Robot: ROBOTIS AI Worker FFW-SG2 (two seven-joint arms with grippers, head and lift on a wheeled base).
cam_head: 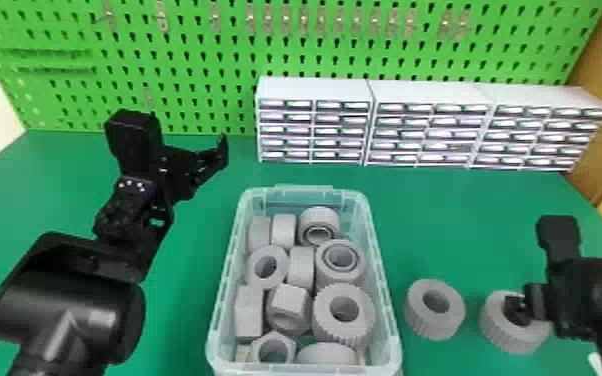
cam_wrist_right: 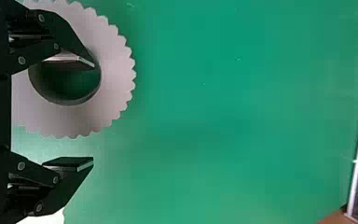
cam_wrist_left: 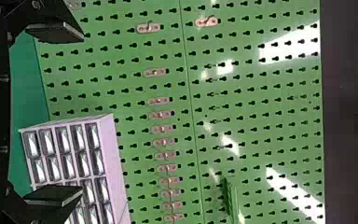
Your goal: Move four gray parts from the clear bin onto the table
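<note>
Left claw (cam_wrist_left: 82, 113) gaped empty; right claw (cam_wrist_right: 93, 113) was partly open, nothing gripped, one finger (cam_wrist_right: 70, 41) apparently inside the gear (cam_wrist_right: 115, 70), so sliding sideways could've dragged it.

Head cam looks fwd & down from above, mid-dist., over table (cam_head: 455, 225) to pegboard (cam_head: 190, 60) & drawer units (cam_head: 315, 90). L wrist cam faces pegboard, view turned sideways. R wrist cam looks down v. close on table & toothed gray part (cam_head: 500, 335). Head & L share pegboard; head & R share that part; all 3 catch drawer units.
</note>
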